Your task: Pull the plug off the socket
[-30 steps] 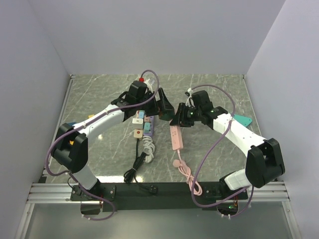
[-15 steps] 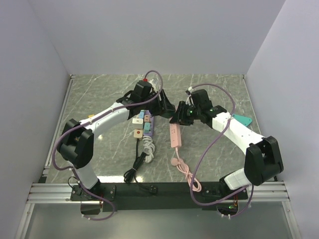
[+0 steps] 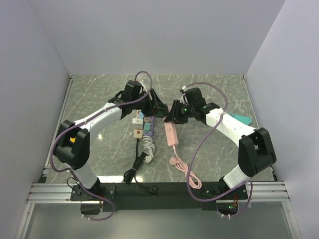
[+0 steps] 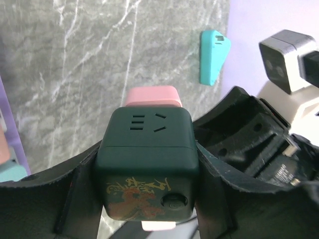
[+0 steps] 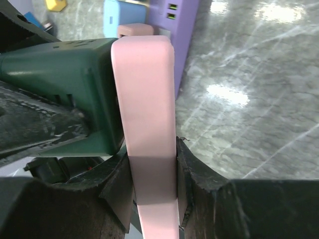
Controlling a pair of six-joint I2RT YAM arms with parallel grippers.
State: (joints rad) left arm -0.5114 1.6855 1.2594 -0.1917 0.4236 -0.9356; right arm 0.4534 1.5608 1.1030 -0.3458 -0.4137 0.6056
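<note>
With the left end effector [image 4: 147,181] clamped on the green cube plug [image 4: 147,134], seated on the pink socket strip [image 5: 147,99] at mid-bench [image 3: 214,154], and the right end effector [image 5: 152,186] gripping that strip, pull squarely apart without twisting.

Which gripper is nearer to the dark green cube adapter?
Left. The left gripper is closed on the green cube adapter, a finger on each side. The right gripper is just beside it, clamped on the pink power strip.
</note>
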